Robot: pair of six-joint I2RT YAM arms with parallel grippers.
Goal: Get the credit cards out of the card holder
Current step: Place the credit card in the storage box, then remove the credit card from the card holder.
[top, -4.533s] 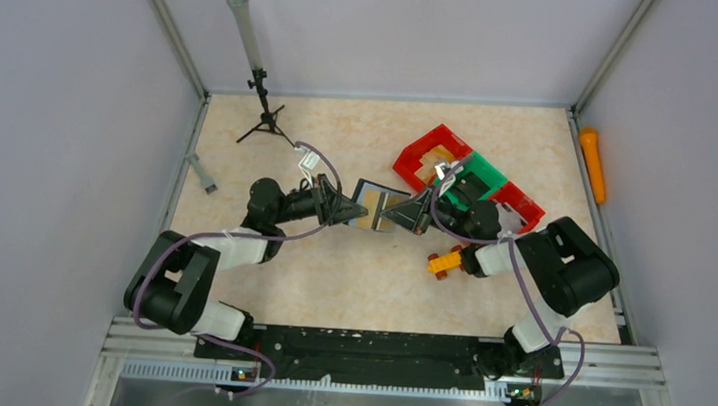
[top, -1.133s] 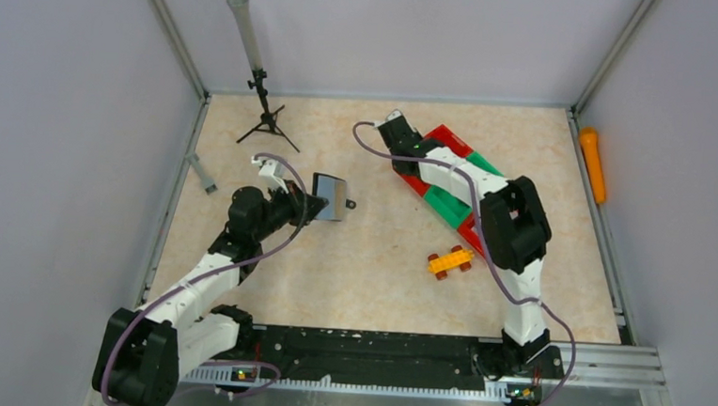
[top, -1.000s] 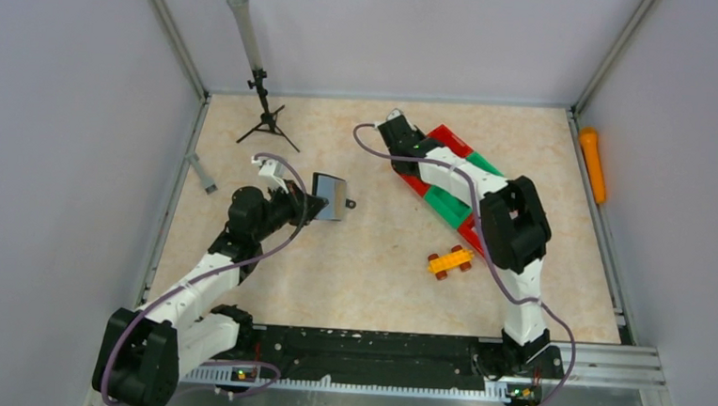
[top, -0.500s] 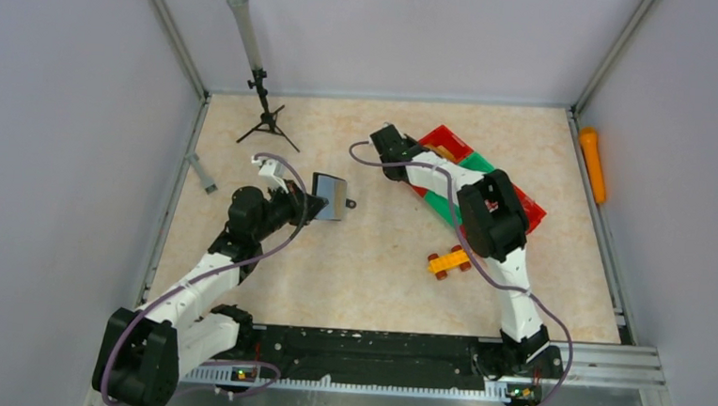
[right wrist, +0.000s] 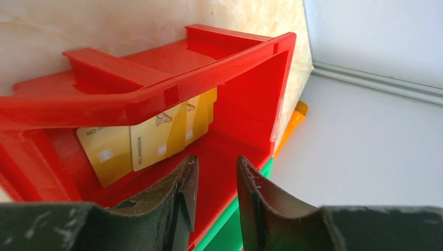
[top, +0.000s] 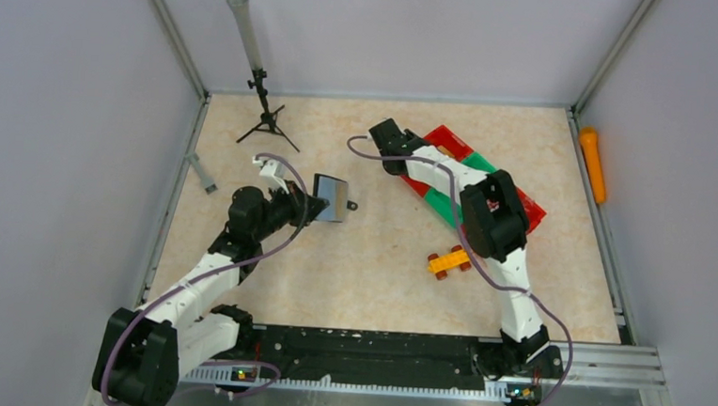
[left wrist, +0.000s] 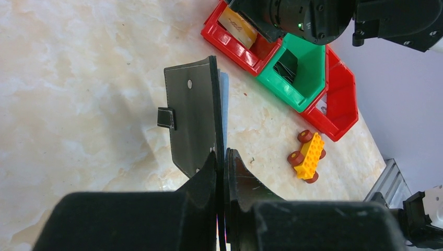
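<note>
Right end effector (top: 385, 134) has slid a little to the left at the far end of the bin row since a second ago, and its fingers have gone from pressed together to slightly spread. Left arm and its load unchanged over the same interval.

Right wrist view: right end effector (right wrist: 217, 162) sits at the open side of the red plastic bin (right wrist: 156, 89), nothing between the fingers. Three gold credit cards (right wrist: 146, 138) lie overlapped inside that bin, leaning on its wall.

Left end effector (left wrist: 222, 157): fingers pinched on one corner of the small black rectangular card holder (left wrist: 193, 123). Holder is gripped on edge over the left-centre of the beige marbled counter (top: 361, 269), strap tab sticking out to the side. A thin pale blue card edge (left wrist: 224, 99) shows along its open side. Well apart from the bins.

Green plastic bin (left wrist: 292, 73) sits touching the first red one, with a second red bin (left wrist: 339, 99) beyond it. Yellow-orange toy brick car (top: 449, 261) stands on the counter near the row, touched by neither arm.
</note>
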